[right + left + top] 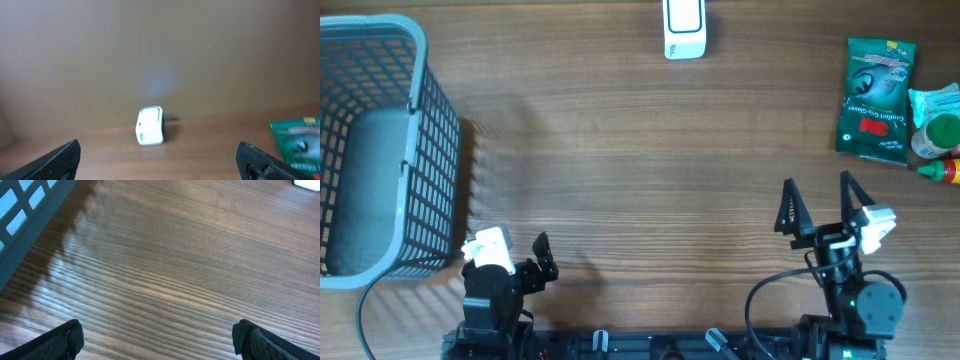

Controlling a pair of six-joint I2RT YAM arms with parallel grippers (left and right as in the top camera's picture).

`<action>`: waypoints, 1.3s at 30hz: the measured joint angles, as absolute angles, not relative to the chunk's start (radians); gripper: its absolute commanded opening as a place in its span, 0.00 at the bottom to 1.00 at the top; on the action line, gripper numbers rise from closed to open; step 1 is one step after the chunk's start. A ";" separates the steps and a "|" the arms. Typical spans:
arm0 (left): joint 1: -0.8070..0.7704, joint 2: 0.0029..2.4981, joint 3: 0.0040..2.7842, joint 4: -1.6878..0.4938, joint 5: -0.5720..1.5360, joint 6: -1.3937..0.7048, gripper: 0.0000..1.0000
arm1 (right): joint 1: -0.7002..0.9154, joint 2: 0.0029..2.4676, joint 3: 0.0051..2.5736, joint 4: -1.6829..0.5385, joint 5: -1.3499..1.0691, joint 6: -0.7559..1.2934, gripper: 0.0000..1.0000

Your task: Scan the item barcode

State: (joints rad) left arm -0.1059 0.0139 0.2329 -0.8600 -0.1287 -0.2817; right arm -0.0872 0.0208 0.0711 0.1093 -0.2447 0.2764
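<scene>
Overhead: the green packet, with a red logo and white print, lies flat at the worktop's far right. It is well apart from the open, empty right pincer. The left pincer sits beside the basket.
Left wrist: jaws spread wide over bare wood.
Right wrist: the packet shows at the right edge, with the white scanner upright in the centre.
</scene>
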 measured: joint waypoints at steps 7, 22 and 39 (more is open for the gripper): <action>-0.106 0.014 0.233 -0.860 -0.129 -0.282 1.00 | -0.087 0.019 0.007 0.015 -0.219 0.283 1.00; -0.106 0.014 0.233 -0.860 -0.129 -0.282 1.00 | -0.086 0.019 0.006 0.011 -0.215 0.284 1.00; -0.102 0.013 0.221 -0.328 -0.090 -0.110 1.00 | -0.086 0.017 0.006 0.012 -0.215 0.284 1.00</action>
State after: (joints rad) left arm -0.1024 0.0128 0.2214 -0.3283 -0.0898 -0.1101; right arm -0.0864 0.0166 0.0063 0.0116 -0.2150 0.2840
